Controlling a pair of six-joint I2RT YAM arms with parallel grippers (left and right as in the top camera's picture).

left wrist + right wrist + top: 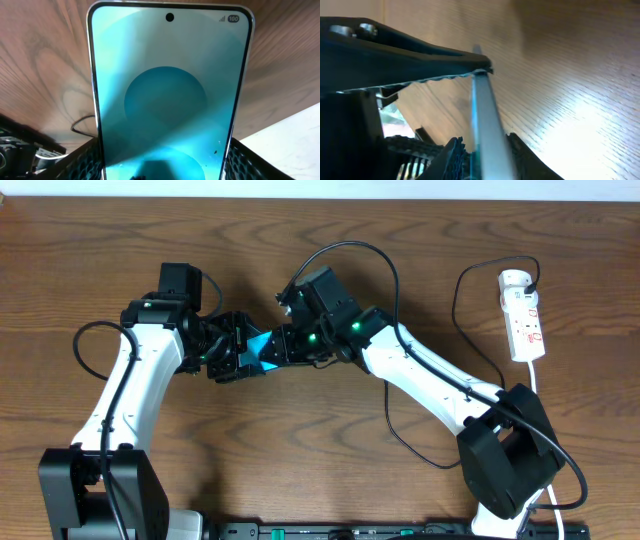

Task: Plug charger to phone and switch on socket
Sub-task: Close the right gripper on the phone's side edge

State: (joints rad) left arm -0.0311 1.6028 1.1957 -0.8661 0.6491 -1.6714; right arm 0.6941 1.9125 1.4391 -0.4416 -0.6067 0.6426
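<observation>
On the left wrist view I read one number, "100". It stands in white figures inside a dark oval badge at the top right corner of the phone (170, 90) screen. Directly left of that badge I see a small signal-bars sign. On the overhead view the power strip (524, 320) carries red markings on its white face, but they are too small for me to read. On the right wrist view I can read nothing.

one phone (262, 350), one socket (523, 315), one charger (456, 298)
</observation>
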